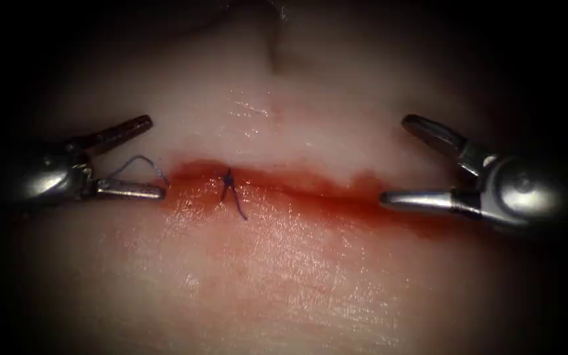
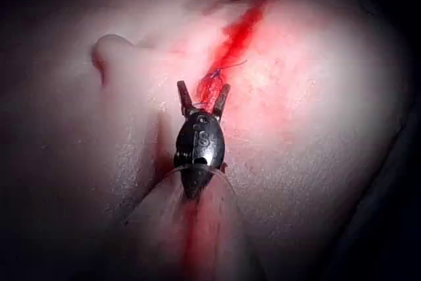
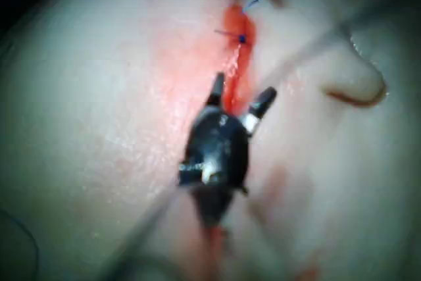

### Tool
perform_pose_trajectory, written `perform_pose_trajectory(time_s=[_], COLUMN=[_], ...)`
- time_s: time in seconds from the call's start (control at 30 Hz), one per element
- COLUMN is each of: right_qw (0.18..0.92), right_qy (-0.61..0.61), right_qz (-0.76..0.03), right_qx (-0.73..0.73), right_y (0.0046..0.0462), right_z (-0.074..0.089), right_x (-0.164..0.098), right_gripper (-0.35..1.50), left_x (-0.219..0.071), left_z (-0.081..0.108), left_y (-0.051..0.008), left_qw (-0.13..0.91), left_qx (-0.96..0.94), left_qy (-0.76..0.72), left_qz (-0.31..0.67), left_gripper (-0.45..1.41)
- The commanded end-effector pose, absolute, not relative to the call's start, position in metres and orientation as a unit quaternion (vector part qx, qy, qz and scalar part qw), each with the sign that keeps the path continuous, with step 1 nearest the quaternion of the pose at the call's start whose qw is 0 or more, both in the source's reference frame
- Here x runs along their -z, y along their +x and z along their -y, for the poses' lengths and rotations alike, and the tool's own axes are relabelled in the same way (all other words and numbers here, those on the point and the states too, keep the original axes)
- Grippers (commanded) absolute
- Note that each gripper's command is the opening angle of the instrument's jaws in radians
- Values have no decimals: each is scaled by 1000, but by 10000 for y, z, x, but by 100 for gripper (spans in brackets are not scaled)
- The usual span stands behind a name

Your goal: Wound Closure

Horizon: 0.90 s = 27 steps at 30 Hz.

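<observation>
The cut (image 1: 310, 190) runs across the tissue (image 1: 284, 276), wet with red fluid. A tied stitch of blue thread (image 1: 229, 178) sits near the cut's left end, its two short tails lying toward me. My left tool (image 1: 156, 156) stands open at the left end of the cut and grips nothing. A short loose piece of thread (image 1: 141, 158) arcs between its jaws. My right tool (image 1: 394, 160) stands open at the cut's right end and holds nothing. The left wrist view has the open left tool (image 2: 204, 90) just short of the stitch (image 2: 217, 72). The right wrist view has the open right tool (image 3: 243, 90) facing the stitch (image 3: 242, 39).
Red fluid (image 1: 336, 204) pools along the cut and stains the tissue on the near side. A rounded fold of tissue (image 2: 112, 47) rises beside the cut. A shallow groove (image 1: 275, 56) marks the far tissue.
</observation>
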<state>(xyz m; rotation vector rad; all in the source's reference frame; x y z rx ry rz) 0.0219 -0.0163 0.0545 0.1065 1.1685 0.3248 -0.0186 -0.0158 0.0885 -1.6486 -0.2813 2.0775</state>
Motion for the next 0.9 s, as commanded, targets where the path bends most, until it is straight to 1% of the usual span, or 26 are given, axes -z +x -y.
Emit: perform_pose_trajectory(time_s=[0.03, 0.27, 0.9], right_qw=[821, 824, 822], right_qy=[51, 52, 46], right_qz=[-548, -545, -546], right_qx=[-151, -146, -153], right_y=[222, 219, 218], right_z=[176, 183, 179], right_x=[-554, -557, -547], right_gripper=[126, 126, 126], left_x=[-884, -872, -864], left_z=[163, 168, 167], left_y=[-193, -202, -199], left_qw=[238, 232, 225], left_qx=[-754, -752, -755], left_qy=[-603, -607, -607], left_qz=[106, 111, 101], left_gripper=[78, 76, 76])
